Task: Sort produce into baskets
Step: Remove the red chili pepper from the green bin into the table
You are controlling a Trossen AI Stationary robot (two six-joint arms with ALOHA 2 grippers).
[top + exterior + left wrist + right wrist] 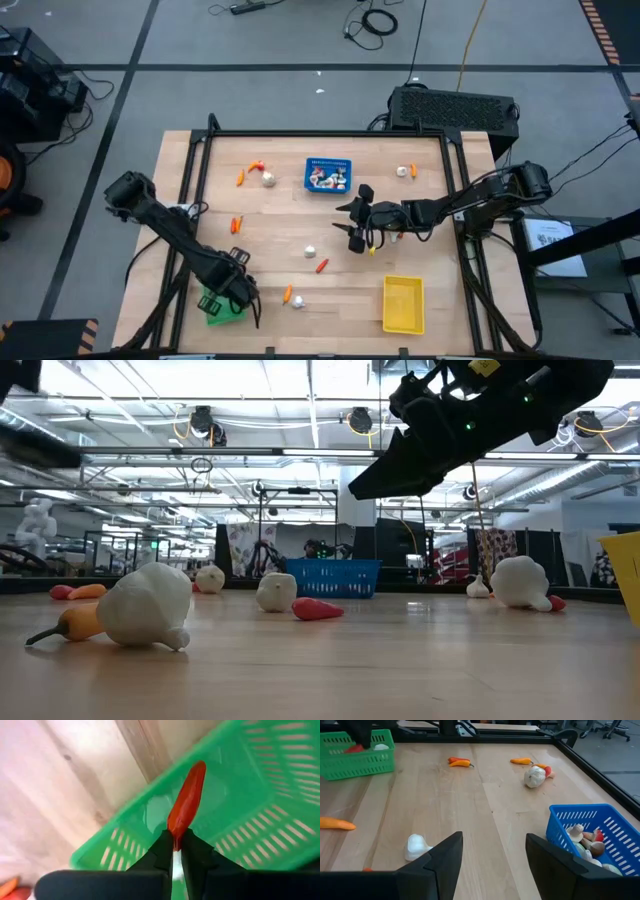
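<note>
My left gripper (240,293) hangs over the green basket (222,308) at the table's near left and is shut on a red pepper-like stick (187,800). The basket's floor and slotted walls (260,805) fill much of the left wrist view. My right gripper (357,222) is open and empty above the middle of the table, between the blue basket (328,175) and the yellow basket (403,303). It also shows in the right wrist view (494,855). The blue basket holds several small white-and-red pieces (587,842). Loose pieces lie on the wood. My left gripper pinches the red stick by its narrow end (175,838) between its two fingertips. The stick runs on in line with the fingers, away from them, over the inside of the green basket. I cannot tell whether its far tip touches the basket.
White bulbs lie at mid-table (311,251), near the front (298,301), far left (268,179) and far right (402,171). Orange sticks (236,224) (288,293) and a red one (321,265) lie scattered. A black frame (330,133) rims the table.
</note>
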